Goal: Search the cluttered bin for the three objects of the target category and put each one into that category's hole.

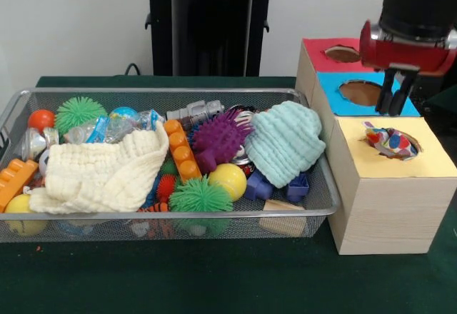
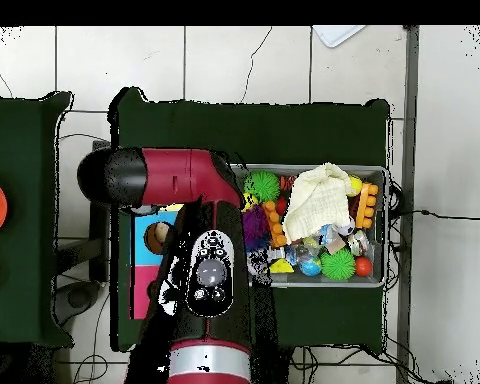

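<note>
Gripper (image 1: 397, 91) hangs over yellow-topped box, fingers narrow, near together, holding nothing. Below it, dotted cloth (image 1: 388, 141) sits in hole (image 1: 393, 143) of yellow-topped box (image 1: 389, 185), bunched at rim. Red-topped box (image 1: 330, 54) behind gripper. Bin (image 1: 314, 203) well off to side, crowded: cream cloth (image 1: 100, 175), mint cloth (image 1: 285, 143), purple spiky ball (image 1: 218, 137), orange block (image 1: 178, 150). Overhead, arm (image 2: 199, 250) hides gripper and part of boxes.

cream knit cloth (image 1: 96, 175) | mint knit cloth (image 1: 285, 143) | purple spiky ball (image 1: 220, 138) | yellow ball (image 1: 228, 180)
</note>
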